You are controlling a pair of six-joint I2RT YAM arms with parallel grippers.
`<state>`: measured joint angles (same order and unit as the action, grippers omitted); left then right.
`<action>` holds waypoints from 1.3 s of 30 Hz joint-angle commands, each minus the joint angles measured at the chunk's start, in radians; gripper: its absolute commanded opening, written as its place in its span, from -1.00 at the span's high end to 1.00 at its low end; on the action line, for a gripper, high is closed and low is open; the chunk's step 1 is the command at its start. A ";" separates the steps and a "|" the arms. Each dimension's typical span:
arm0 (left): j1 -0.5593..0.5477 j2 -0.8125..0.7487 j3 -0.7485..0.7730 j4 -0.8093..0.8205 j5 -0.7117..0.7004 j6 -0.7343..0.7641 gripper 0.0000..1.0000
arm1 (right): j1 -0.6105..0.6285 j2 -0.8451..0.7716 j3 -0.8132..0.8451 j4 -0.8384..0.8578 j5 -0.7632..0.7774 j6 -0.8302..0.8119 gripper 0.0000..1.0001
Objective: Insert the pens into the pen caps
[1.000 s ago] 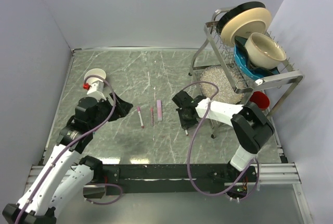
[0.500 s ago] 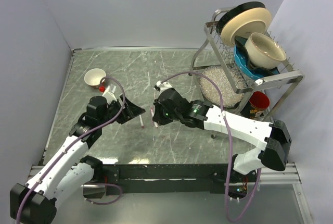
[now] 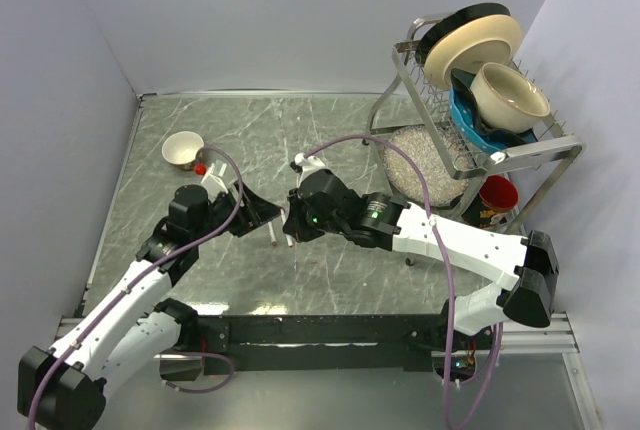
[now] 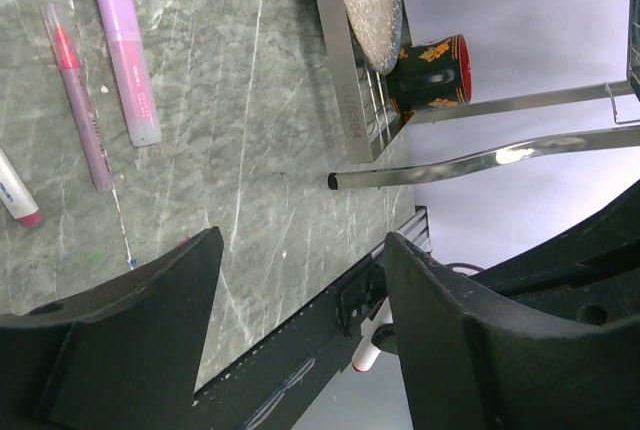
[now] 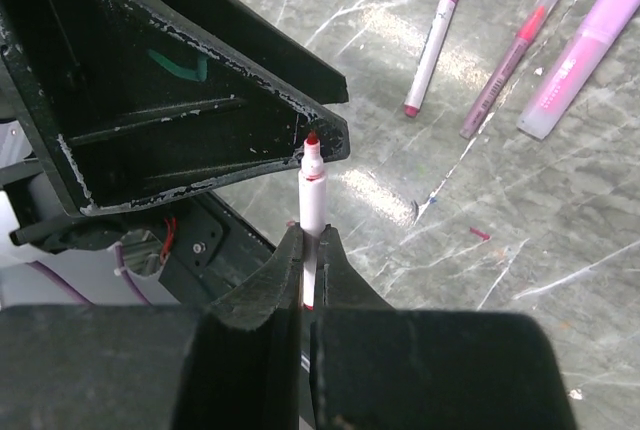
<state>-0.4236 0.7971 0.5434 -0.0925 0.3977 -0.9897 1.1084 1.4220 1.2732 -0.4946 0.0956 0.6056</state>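
Clamping red-tipped pen, your right fingers aim its long axis frame-upward, tip just beside left fingers, which are spread apart and empty. Loose pens lie upper right on tabletop. No loose cap visible.

place: likely lab | cues: plain walls, bolted rail, dish rack

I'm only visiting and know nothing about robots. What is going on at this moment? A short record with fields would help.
Right gripper: shut on the red-tipped pen, which is uncapped, its tip close to the left arm's black finger
Left gripper: open, holding nothing
Lying on the table: magenta-ended pen, translucent pink pen, pink highlighter
Elsewhere: small bowl on the table, dish rack holding crockery at the right
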 commanded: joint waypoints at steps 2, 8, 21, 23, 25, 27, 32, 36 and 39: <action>-0.012 -0.036 0.016 0.039 -0.008 -0.015 -0.47 | 0.010 -0.006 0.037 0.018 0.030 0.022 1.00; -0.012 -0.062 0.043 0.002 -0.066 -0.024 -0.59 | 0.010 -0.015 0.025 0.021 0.038 0.045 1.00; -0.012 -0.091 0.021 0.109 -0.003 -0.047 -0.47 | 0.010 -0.006 0.034 0.033 0.018 0.049 1.00; -0.012 -0.099 0.029 0.096 -0.017 -0.043 -0.50 | 0.010 -0.003 0.032 0.028 0.019 0.051 1.00; -0.012 -0.105 0.035 0.068 -0.039 -0.041 -0.55 | 0.010 -0.003 0.034 0.028 0.020 0.056 1.00; -0.012 -0.110 0.039 0.057 -0.049 -0.038 -0.57 | 0.010 -0.006 0.031 0.031 0.016 0.060 1.00; -0.014 -0.099 0.033 0.083 -0.010 -0.037 -0.47 | 0.010 -0.006 0.035 0.045 0.006 0.063 1.00; -0.014 -0.087 0.023 0.085 0.010 -0.043 -0.30 | 0.011 -0.008 0.044 0.053 -0.005 0.062 1.00; -0.014 -0.076 0.020 0.123 0.029 -0.049 -0.16 | 0.011 -0.003 0.054 0.053 -0.008 0.059 1.00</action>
<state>-0.4335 0.7136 0.5446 -0.0563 0.3813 -1.0245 1.1130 1.4239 1.2762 -0.4808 0.0921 0.6617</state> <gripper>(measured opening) 0.633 0.034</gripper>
